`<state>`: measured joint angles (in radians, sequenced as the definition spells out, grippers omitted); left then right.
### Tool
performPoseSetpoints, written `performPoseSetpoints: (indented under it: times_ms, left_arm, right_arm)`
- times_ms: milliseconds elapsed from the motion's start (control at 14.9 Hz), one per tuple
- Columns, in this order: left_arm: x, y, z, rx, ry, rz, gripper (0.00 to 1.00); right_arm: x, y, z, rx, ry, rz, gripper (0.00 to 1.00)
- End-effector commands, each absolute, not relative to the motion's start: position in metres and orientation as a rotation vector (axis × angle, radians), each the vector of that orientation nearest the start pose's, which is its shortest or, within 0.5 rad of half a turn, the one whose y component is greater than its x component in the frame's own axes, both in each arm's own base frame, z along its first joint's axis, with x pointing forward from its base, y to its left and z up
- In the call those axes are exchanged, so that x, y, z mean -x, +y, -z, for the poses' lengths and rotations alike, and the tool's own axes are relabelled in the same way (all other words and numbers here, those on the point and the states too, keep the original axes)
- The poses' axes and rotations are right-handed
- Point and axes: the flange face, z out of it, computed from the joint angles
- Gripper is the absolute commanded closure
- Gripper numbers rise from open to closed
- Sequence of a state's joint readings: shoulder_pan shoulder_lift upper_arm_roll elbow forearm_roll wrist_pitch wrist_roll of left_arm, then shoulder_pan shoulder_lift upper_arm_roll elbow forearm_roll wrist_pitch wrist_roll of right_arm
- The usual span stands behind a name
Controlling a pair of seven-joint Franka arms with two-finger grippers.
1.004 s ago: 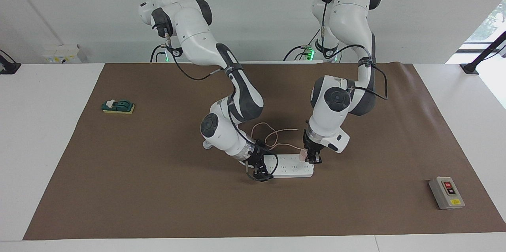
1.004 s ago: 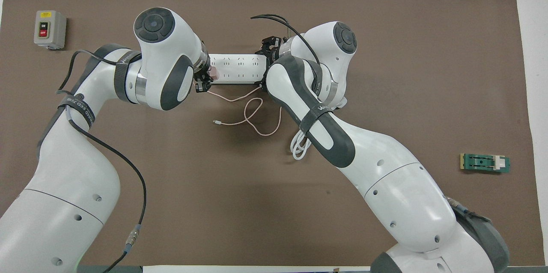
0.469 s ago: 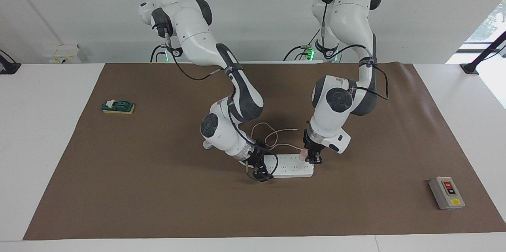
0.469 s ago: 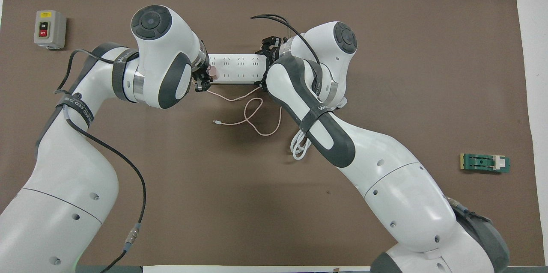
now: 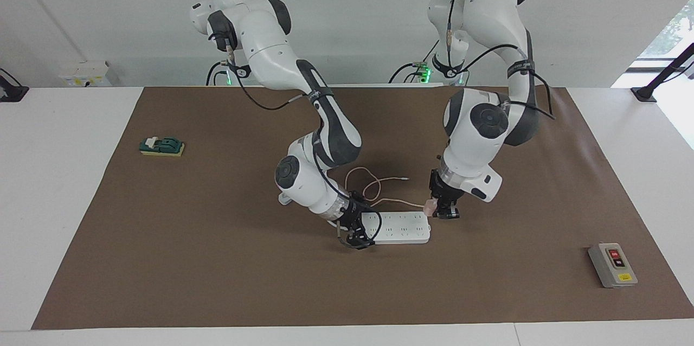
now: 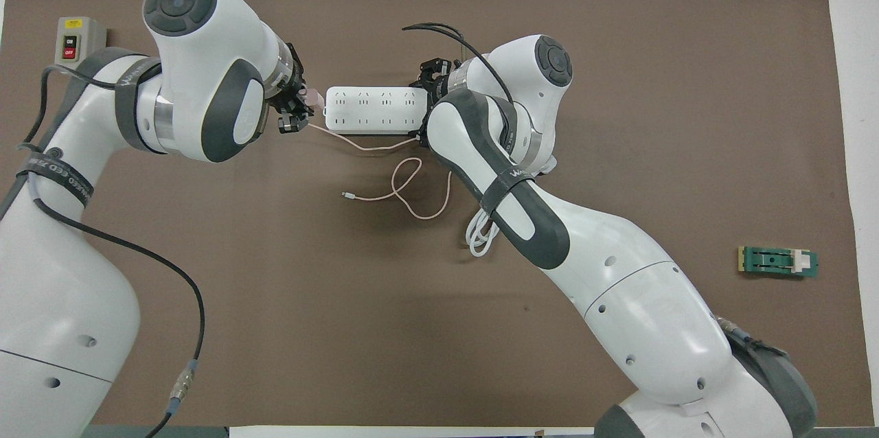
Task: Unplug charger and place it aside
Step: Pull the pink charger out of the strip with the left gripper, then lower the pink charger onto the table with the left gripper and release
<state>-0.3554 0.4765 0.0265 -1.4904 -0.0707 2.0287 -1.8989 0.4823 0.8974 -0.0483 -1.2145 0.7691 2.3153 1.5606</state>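
With the charger [image 5: 429, 206] pinched in the left gripper [image 5: 445, 211], clear of the power strip [image 5: 401, 227] at three o'clock, it should travel low while the right gripper [image 5: 355, 237] clamps the strip's other end.

Small pale-pink charger [image 5: 429, 207] seemingly unplugged, just beside power strip [image 5: 401, 227] end, thin cable trailing

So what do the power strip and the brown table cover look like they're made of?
Power strip: probably hard plastic, white and smooth, with moulded socket holes. Brown table cover: looks like matte paper or thin sheet, flat, with a straight cut edge; I cannot tell which.
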Motion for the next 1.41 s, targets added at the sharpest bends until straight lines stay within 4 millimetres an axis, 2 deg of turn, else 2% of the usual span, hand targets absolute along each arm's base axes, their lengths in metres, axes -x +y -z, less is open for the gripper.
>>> performPoseSetpoints:
  times_ms: [0, 134, 335, 469, 737, 871, 938, 1071, 1205, 1272, 1339]
  left_arm:
    - [-0.653, -0.216, -0.415, -2.193, 2.177, 0.050, 1.00]
    - [-0.646, -0.194, -0.425, -2.275, 2.142, 0.081, 1.00]
    - [-0.628, -0.134, -0.444, -2.380, 2.065, 0.131, 1.00]
    - [-0.613, -0.083, -0.453, -2.437, 1.996, 0.149, 1.00]
    - [-0.592, 0.025, -0.441, -2.579, 1.795, 0.212, 1.00]
    - [-0.584, 0.070, -0.437, -2.625, 1.707, 0.227, 1.00]
    - [-0.578, 0.085, -0.435, -2.648, 1.662, 0.223, 1.00]
    - [-0.569, 0.089, -0.424, -2.706, 1.544, 0.192, 1.00]
    - [-0.559, 0.080, -0.408, -2.705, 1.532, 0.144, 1.00]
    - [-0.553, 0.077, -0.400, -2.710, 1.521, 0.134, 0.96]
    - [-0.550, 0.077, -0.398, -2.714, 1.514, 0.132, 0.71]
  right_arm:
    - [-0.702, 0.346, -0.251, 1.797, 1.844, -0.452, 0.17]
    - [-0.702, 0.346, -0.251, 1.797, 1.844, -0.452, 0.04]
    - [-0.703, 0.345, -0.251, 1.798, 1.845, -0.458, 0.00]
    - [-0.702, 0.345, -0.251, 1.799, 1.845, -0.460, 0.00]
    - [-0.703, 0.345, -0.256, 1.797, 1.844, -0.466, 0.00]
    - [-0.706, 0.339, -0.258, 1.792, 1.848, -0.464, 0.00]
    - [-0.707, 0.337, -0.261, 1.791, 1.847, -0.466, 0.00]
    - [-0.707, 0.335, -0.267, 1.797, 1.845, -0.478, 0.00]
    - [-0.708, 0.335, -0.272, 1.790, 1.843, -0.477, 0.00]
    - [-0.708, 0.335, -0.278, 1.787, 1.838, -0.476, 0.00]
    - [-0.708, 0.335, -0.283, 1.785, 1.835, -0.475, 0.00]
